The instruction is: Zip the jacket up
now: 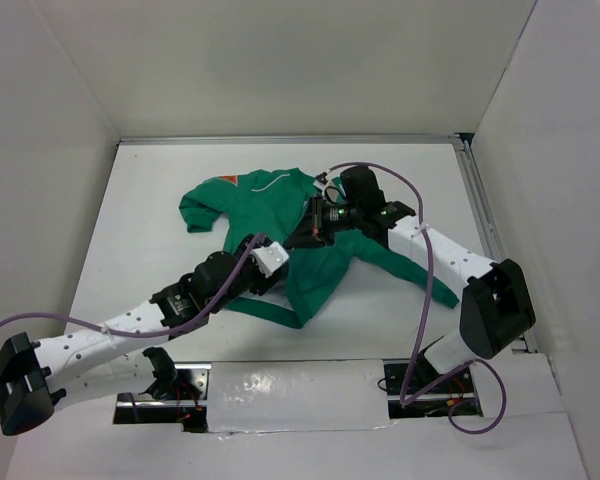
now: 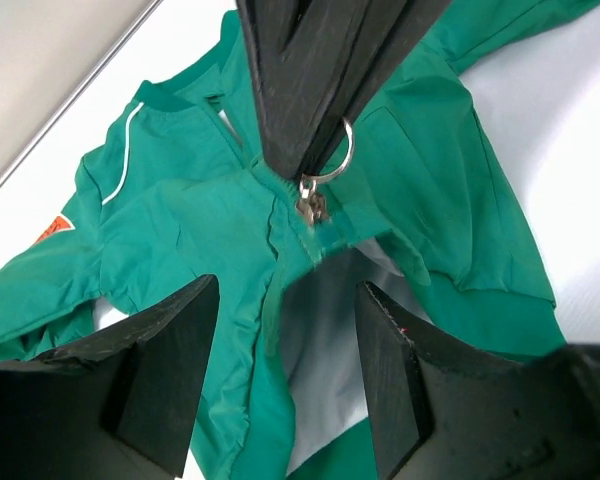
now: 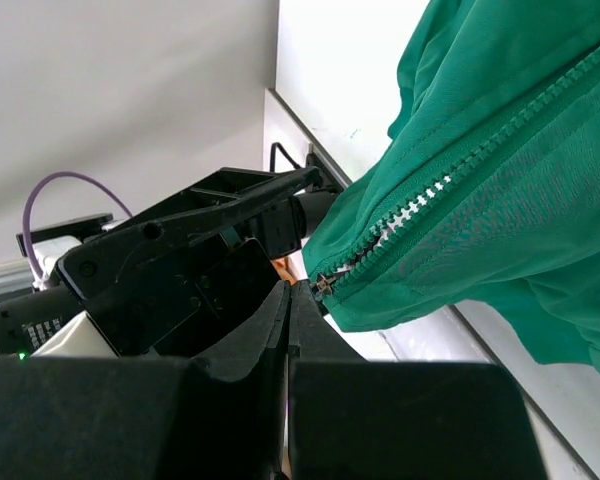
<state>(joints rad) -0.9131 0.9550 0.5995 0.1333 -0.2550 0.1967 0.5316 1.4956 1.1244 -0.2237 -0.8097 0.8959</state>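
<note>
Left pincer (image 2: 285,290) is gaping wide above the jacket (image 2: 180,230), over its unzipped lower front
right pincer (image 2: 302,162) is clamping the zip pull (image 2: 312,207); sleeves are spreading across the white bench (image 2: 570,150)

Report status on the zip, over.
Right claw shut on zipper pull. Left claw open above jacket, holding nothing. Front gapes, lining showing. Nothing in the way.

Jacket (image 1: 270,200) lies flat on table (image 1: 140,250), front up, collar at far end, hem at near end. Rest given rel. to jacket. R gripper (image 2: 302,165) over its middle, tips on zip pull (image 2: 312,208) partway up front; arm comes in from right, above sleeve on that side. L gripper (image 2: 287,295) just nearer, twd hem, fingers either side of unzipped gap; arm trails off near-left.
</note>
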